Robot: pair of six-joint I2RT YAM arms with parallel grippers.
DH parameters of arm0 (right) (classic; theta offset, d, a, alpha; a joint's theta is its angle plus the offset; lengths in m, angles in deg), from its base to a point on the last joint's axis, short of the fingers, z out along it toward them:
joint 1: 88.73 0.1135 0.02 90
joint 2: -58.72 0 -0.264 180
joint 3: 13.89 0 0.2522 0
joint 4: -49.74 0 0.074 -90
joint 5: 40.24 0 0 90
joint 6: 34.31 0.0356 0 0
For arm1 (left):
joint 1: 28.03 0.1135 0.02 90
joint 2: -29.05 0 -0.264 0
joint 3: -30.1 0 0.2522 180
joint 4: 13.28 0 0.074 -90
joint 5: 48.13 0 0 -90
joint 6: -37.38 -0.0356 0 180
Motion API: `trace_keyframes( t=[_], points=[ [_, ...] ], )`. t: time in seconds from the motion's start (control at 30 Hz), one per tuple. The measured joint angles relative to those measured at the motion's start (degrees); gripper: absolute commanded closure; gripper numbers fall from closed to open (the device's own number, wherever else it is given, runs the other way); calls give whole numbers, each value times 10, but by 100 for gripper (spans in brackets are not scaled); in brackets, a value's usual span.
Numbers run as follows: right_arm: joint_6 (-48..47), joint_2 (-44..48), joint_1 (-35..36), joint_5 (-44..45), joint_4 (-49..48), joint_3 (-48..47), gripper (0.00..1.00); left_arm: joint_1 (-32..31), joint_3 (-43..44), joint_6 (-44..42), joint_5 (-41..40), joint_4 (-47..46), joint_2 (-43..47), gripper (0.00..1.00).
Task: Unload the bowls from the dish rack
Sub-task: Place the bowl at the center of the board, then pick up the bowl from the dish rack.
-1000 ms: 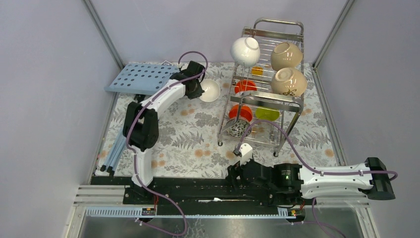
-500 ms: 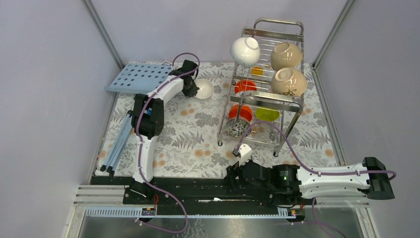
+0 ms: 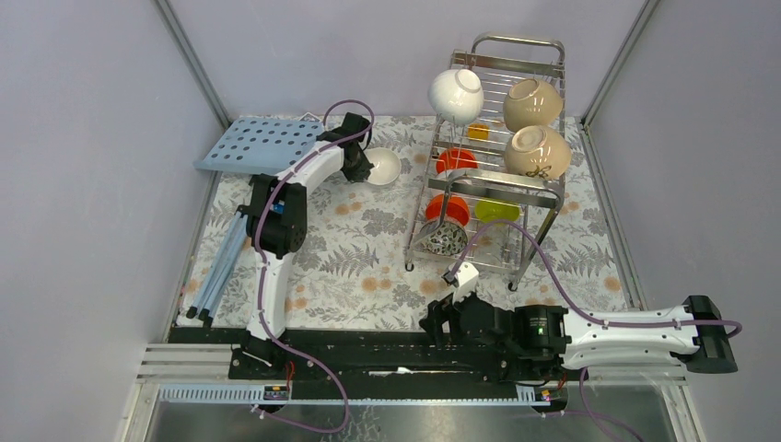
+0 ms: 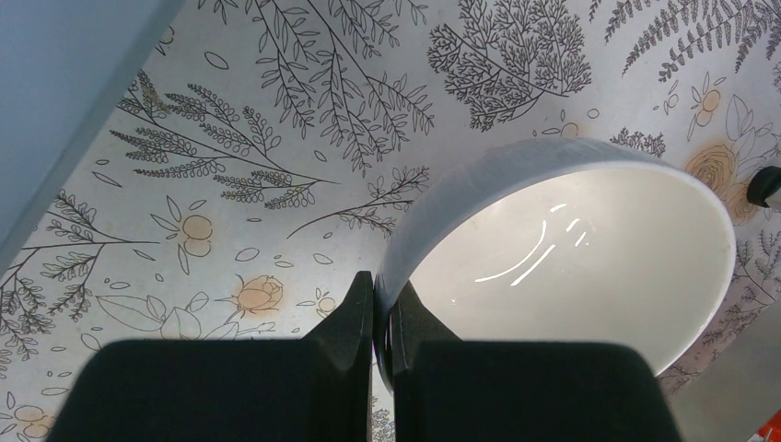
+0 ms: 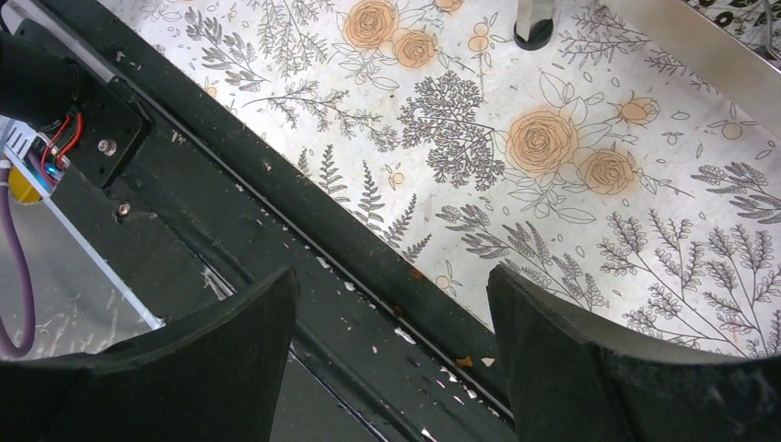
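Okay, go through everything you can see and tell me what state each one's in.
left tool, shut on the loose white bowl, at its rim
loose white bowl, out of the rack, opening up
right tool, open, empty
dish rack, upright, bowls inside
cream bowls, top tier, tipped sideways

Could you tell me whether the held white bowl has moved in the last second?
Yes, the white bowl shifted slightly left, away from the dish rack.
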Motion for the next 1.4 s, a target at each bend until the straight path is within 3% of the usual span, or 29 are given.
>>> trace_keyframes(
  t=[0.27,0.8,1.0,1.2,1.4],
  points=[
    [4,2,0,13,13,0,18,0,-1,0,7,-3,0,84],
    [9,3,0,14,29,-2,16,0,-63,-3,59,-49,47,31],
    [6,9,0,24,58,-24,16,-1,-121,-6,87,-74,152,17],
    [-28,15,0,4,70,-70,17,-1,-215,-7,119,-128,328,16],
    [-83,-50,0,-99,77,-189,17,-2,-301,-7,159,-214,477,15]
  ],
)
